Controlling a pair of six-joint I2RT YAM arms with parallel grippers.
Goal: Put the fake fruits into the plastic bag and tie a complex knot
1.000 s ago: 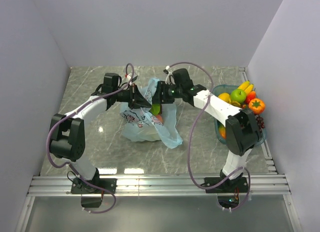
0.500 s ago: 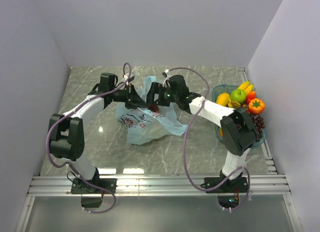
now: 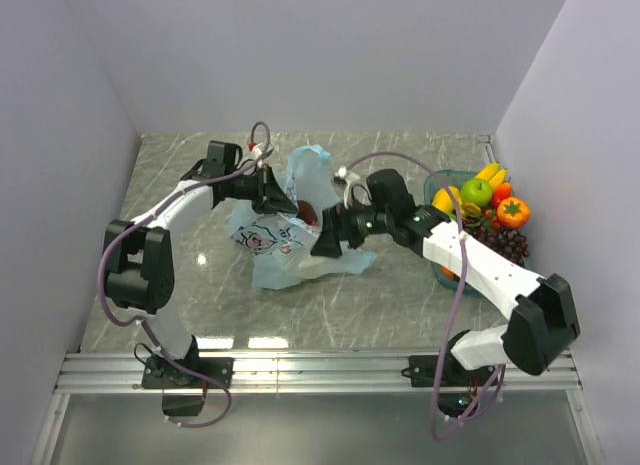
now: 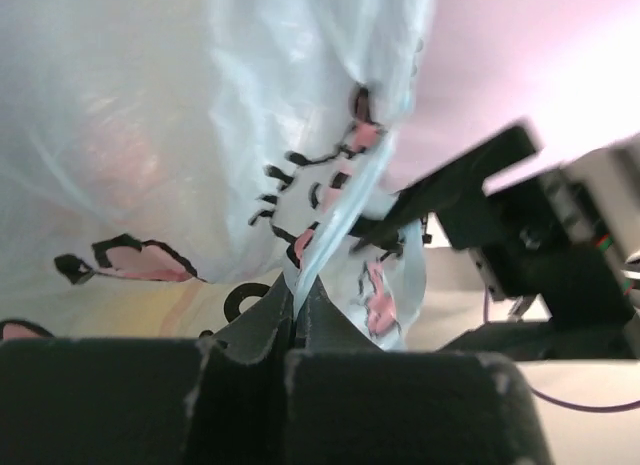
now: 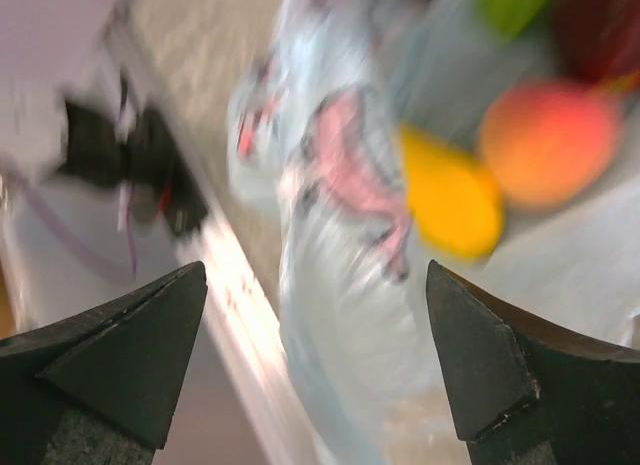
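- Several fake fruits visible through the open mouth of the plastic bag: a yellow piece, a peach, something green and something dark red, all blurred in the right wrist view.
- More heaped in the teal tray at the table's right edge: banana, green apple, orange, grapes.
- Bag crumpled on the marble between the two arms, cartoon print facing up, one handle loop standing at the far side.
- Left gripper clenched on a fold of the bag's film at its upper edge, fingers pressed together.
- Right gripper released, fingers spread wide, grasping nothing, hanging just beside the bag's right flank; contact impossible to tell.
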